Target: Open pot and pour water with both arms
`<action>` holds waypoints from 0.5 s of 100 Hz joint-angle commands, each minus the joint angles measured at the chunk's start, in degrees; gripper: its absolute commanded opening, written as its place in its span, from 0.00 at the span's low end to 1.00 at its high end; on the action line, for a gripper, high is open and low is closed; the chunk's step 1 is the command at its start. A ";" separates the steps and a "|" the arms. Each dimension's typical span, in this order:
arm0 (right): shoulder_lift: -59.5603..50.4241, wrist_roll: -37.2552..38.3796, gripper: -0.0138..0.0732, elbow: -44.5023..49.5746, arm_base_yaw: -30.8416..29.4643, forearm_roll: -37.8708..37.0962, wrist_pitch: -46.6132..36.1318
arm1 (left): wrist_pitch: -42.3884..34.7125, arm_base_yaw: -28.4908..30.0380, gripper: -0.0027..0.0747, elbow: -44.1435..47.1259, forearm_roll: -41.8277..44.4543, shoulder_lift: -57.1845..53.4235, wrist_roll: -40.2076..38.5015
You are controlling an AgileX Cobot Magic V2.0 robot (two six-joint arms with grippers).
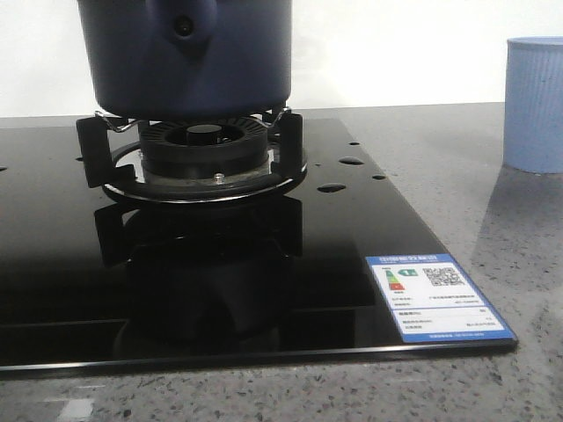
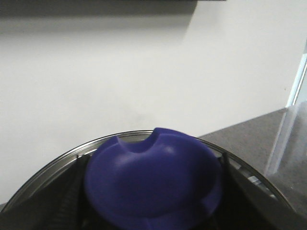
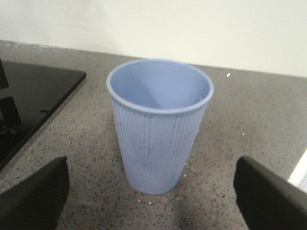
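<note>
The dark navy pot (image 1: 189, 57) stands on the burner grate (image 1: 198, 149) of the black glass hob, its handle lug (image 1: 183, 26) facing the front camera; its top is cut off by the frame. In the left wrist view a blue lid knob (image 2: 153, 177) sits over a metal lid rim (image 2: 53, 167), and my left gripper (image 2: 153, 196) is shut on that knob, dark fingers (image 2: 72, 196) hugging both sides. My right gripper (image 3: 151, 196) is open, its fingers (image 3: 36, 196) wide apart just short of the pale-blue ribbed cup (image 3: 158, 129). Small water drops (image 1: 351, 161) lie on the hob.
The pale-blue cup (image 1: 535, 105) stands upright and empty on the grey speckled counter (image 1: 493, 202), right of the hob (image 1: 264, 264). An energy label (image 1: 435, 294) is stuck on the hob's near right corner. A white wall runs behind.
</note>
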 commanded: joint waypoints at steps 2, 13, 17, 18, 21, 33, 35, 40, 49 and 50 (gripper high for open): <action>-2.89 0.26 0.88 -1.04 -0.23 1.52 -0.99 | -7.41 -1.48 0.50 -2.42 -0.10 -0.22 -0.25; -4.31 0.26 0.88 -0.86 -0.23 1.52 0.22 | -7.74 -2.40 0.50 -2.42 -0.10 1.36 -0.25; -4.54 0.26 0.88 -0.86 -0.23 1.52 0.52 | -7.74 -2.56 0.50 -2.42 -0.10 1.68 -0.25; -4.58 0.26 0.88 -0.86 -0.23 1.52 0.67 | -7.74 -2.56 0.50 -2.42 -0.10 1.85 -0.25; -4.58 0.34 0.88 -0.86 -0.23 1.52 0.81 | -7.74 -2.56 0.50 -2.42 -0.10 2.12 -0.25; -4.58 1.34 0.88 -0.86 -0.23 1.52 0.89 | -7.74 -2.56 0.50 -2.42 -0.10 2.46 -0.25; -4.58 1.34 0.88 -0.86 -0.23 1.52 0.89 | -7.74 -2.56 0.50 -2.42 -0.10 2.46 -0.25; -4.58 1.34 0.88 -0.86 -0.23 1.52 0.89 | -7.74 -2.56 0.50 -2.42 -0.10 2.46 -0.25; -4.58 1.34 0.88 -0.86 -0.23 1.52 0.89 | -7.89 -2.56 0.50 -2.42 -0.10 2.46 -0.25; -4.58 1.34 0.88 -0.86 -0.23 1.52 0.89 | -7.89 -2.56 0.50 -2.42 -0.10 2.46 -0.25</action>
